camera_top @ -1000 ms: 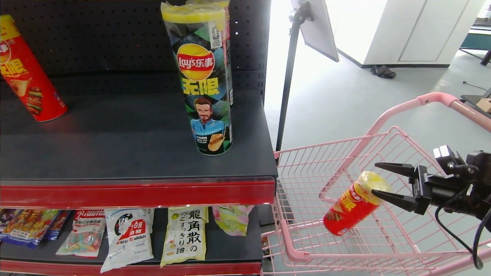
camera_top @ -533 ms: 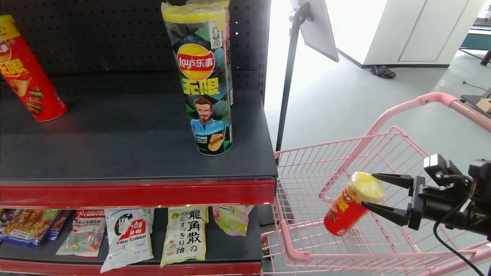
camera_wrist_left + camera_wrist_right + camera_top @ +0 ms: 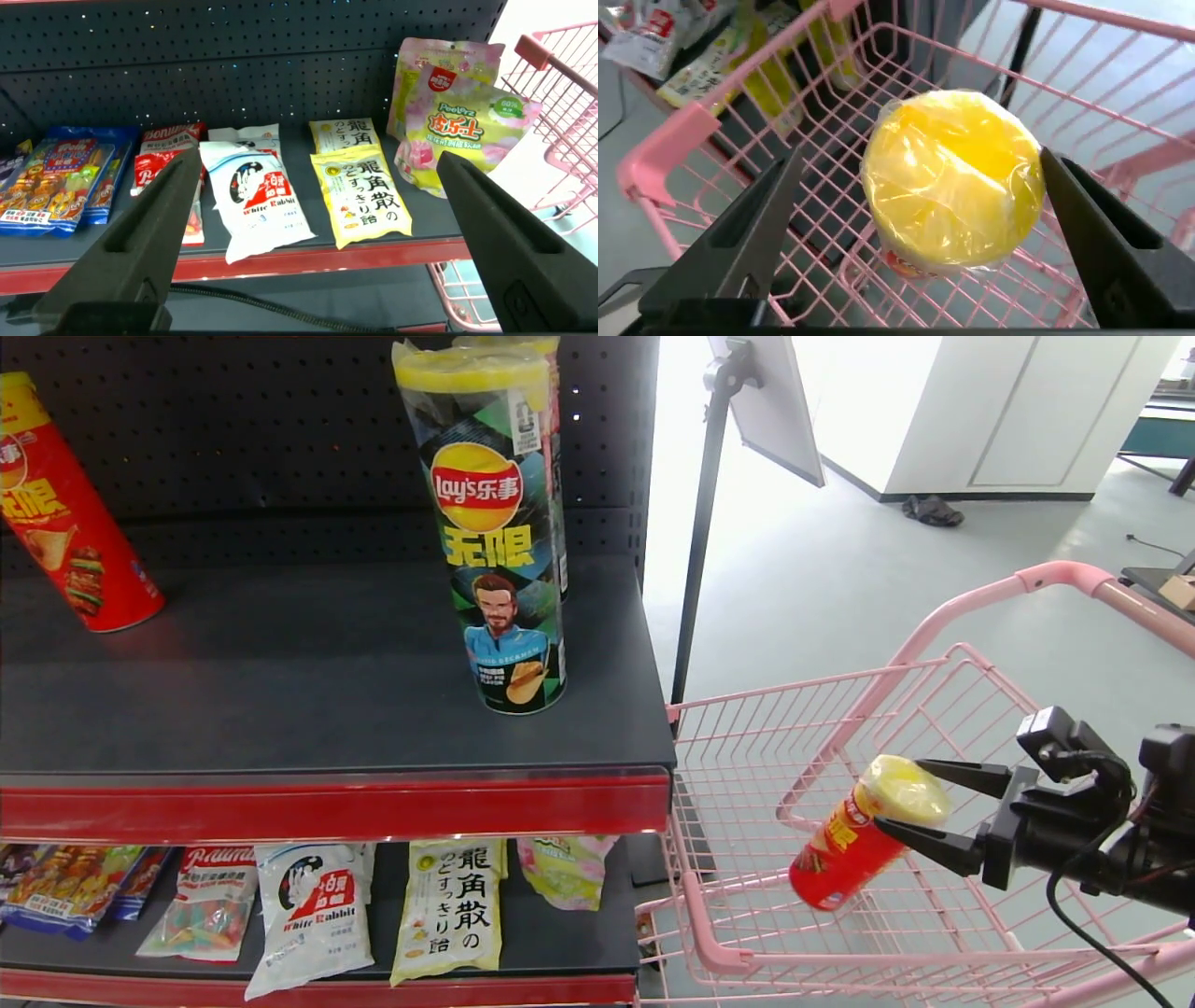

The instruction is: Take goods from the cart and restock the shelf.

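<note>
Presently the right end effector (image 3: 896,795), open, straddles the red can (image 3: 840,854) in the cart (image 3: 794,687); left end effector (image 3: 318,157) open too.

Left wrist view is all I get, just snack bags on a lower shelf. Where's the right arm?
Observer: Head view has the right tool over the pink cart, its fingers on either side of the yellow lid of a tilted red can.
Operator: Has it closed on the can?
Observer: Not yet. The right wrist view shows a gap between one finger and the lid.
Operator: Any room on the upper shelf?
Observer: Yes. The upper shelf holds a green can near its right end and a second red can at the far left, with bare board between them.
</note>
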Available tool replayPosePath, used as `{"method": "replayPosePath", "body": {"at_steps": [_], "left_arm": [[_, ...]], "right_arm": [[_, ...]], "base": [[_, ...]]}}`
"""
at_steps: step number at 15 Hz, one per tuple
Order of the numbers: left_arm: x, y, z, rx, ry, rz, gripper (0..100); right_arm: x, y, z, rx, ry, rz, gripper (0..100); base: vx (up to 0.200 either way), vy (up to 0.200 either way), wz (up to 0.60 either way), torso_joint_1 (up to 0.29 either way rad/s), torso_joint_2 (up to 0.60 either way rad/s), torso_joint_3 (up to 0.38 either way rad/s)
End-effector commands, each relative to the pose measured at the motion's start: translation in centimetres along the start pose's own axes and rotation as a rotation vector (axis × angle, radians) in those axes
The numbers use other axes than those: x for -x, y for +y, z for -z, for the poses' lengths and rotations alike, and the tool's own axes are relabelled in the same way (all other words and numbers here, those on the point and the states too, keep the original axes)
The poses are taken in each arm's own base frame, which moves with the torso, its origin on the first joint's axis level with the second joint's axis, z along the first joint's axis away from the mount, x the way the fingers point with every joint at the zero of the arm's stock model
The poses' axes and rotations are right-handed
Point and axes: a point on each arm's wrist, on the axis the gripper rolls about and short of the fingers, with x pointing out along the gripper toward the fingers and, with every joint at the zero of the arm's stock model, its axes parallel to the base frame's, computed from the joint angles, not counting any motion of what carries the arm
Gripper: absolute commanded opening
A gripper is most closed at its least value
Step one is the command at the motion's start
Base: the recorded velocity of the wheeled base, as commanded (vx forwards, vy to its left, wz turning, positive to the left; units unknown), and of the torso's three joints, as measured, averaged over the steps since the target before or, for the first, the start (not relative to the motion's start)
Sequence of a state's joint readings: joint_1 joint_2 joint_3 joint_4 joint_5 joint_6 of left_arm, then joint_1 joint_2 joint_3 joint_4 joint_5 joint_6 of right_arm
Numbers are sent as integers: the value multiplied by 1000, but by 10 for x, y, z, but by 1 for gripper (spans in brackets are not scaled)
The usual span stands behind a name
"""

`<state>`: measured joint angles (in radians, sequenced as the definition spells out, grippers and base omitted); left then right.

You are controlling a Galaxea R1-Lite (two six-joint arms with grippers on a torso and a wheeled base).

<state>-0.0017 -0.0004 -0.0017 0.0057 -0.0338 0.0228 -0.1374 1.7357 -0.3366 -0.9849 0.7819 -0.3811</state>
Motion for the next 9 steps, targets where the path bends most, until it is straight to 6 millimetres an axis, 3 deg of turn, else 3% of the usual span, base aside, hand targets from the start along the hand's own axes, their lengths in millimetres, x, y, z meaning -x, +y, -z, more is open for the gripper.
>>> {"method": "replayPosePath", "body": {"at_steps": [1,6,9], "left_arm": [[0,0,0,0,1,0,100],[0,0,0,0,1,0,100],[0,0,0,0,1,0,100]], "right_arm": [[-2,-11,13,-50,41,45,100],[-5,-23,15,-96,90,188,100],[-13,-7,4,-179,103,270,100]], "base": [[0,0,0,0,0,0],[0,0,0,0,0,0],[0,0,0,0,0,0]]}}
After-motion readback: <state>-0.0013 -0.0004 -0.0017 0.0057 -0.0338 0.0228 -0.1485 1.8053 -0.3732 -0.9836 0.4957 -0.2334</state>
